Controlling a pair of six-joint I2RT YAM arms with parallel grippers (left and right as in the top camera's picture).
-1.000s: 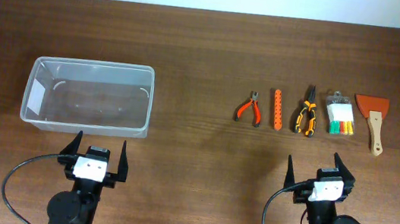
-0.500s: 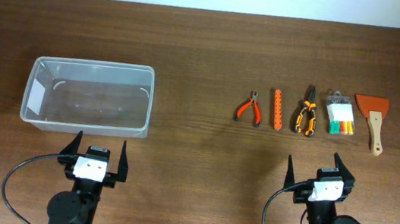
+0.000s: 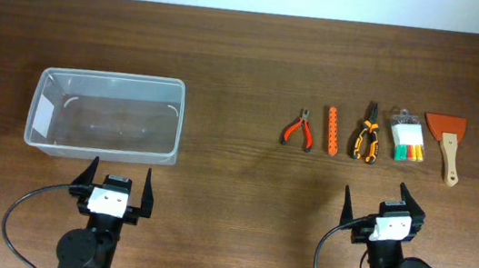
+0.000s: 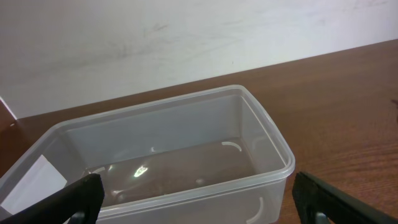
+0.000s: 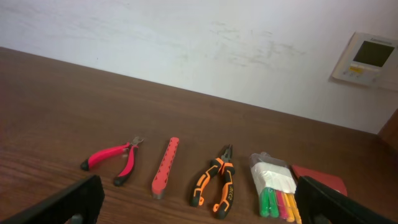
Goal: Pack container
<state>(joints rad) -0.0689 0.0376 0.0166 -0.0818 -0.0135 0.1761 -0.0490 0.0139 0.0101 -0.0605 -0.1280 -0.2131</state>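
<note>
Container (image 3: pixel 108 120) and tools (image 3: pixel 367 142) unmoved since before; left gripper (image 3: pixel 121 170) and right gripper (image 3: pixel 381 199) spread wide.

In the left wrist view the left end effector (image 4: pixel 199 200) shows only two dark fingers (image 4: pixel 71 200) at the lower corners. The container (image 4: pixel 277 149) just ahead of it loses its near wall and left end to the picture's edges, and the white label (image 4: pixel 34 183) there is partly cut off. Ahead of the right end effector (image 5: pixel 199 198), in its wrist view, the marker pack (image 5: pixel 273 177) and the red scraper (image 5: pixel 317 174) to the right run off the lower edge, the scraper's handle out of sight; the wall panel (image 5: pixel 367 62) far up to the right is cut by the edge, its print too small to read.
</note>
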